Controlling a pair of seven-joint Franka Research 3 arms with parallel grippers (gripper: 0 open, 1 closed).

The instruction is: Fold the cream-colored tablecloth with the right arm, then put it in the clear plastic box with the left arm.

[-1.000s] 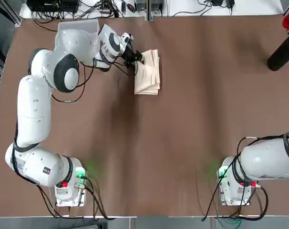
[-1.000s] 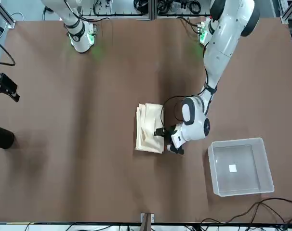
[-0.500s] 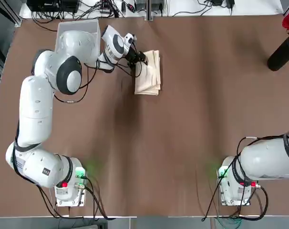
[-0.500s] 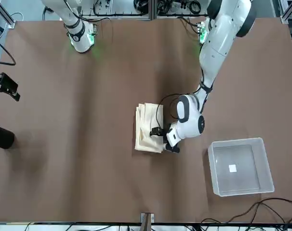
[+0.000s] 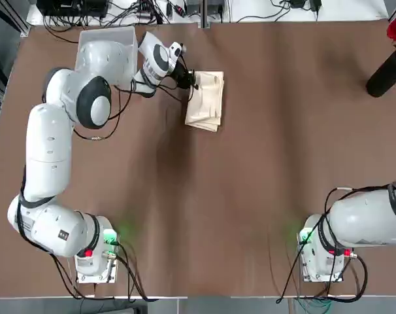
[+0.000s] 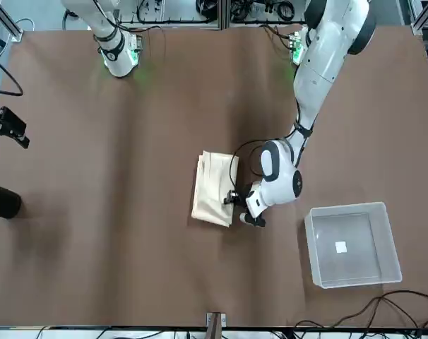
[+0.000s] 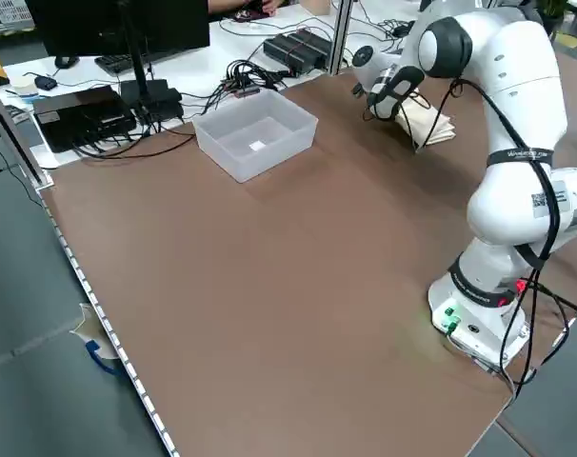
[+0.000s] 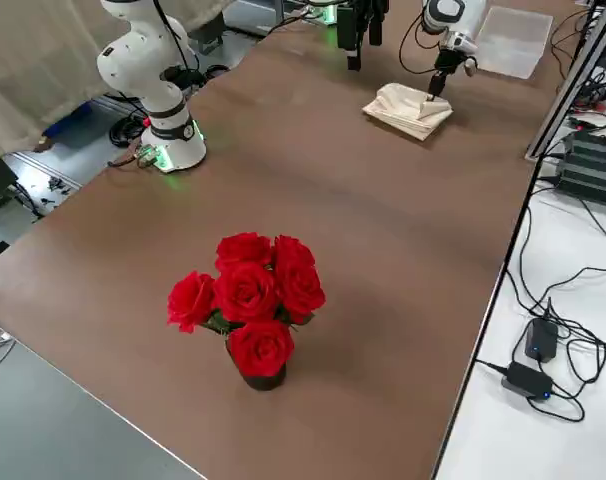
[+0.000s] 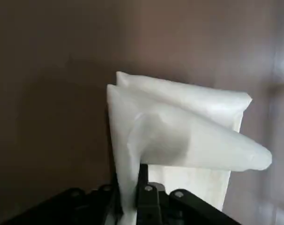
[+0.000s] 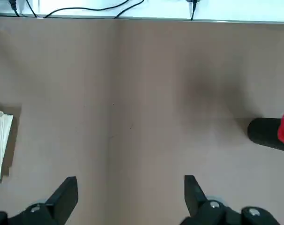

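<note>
Front view: centre, 1 left gripper (image 6: 230, 198) pinching 1 cloth (image 6: 212, 185) | right, 1 box (image 6: 362, 261) | left edge, 1 right gripper (image 6: 7, 142), spread

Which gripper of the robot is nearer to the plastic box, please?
The left. The left gripper grips the cloth close beside the box; the right gripper is farther, beyond the cloth.

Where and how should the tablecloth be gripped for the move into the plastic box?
Probably by the edge of the folded stack nearest the clear plastic box: the cream-colored tablecloth lies flat in layers, so fingers can straddle that edge from the box side, where the left gripper already pinches it.
</note>
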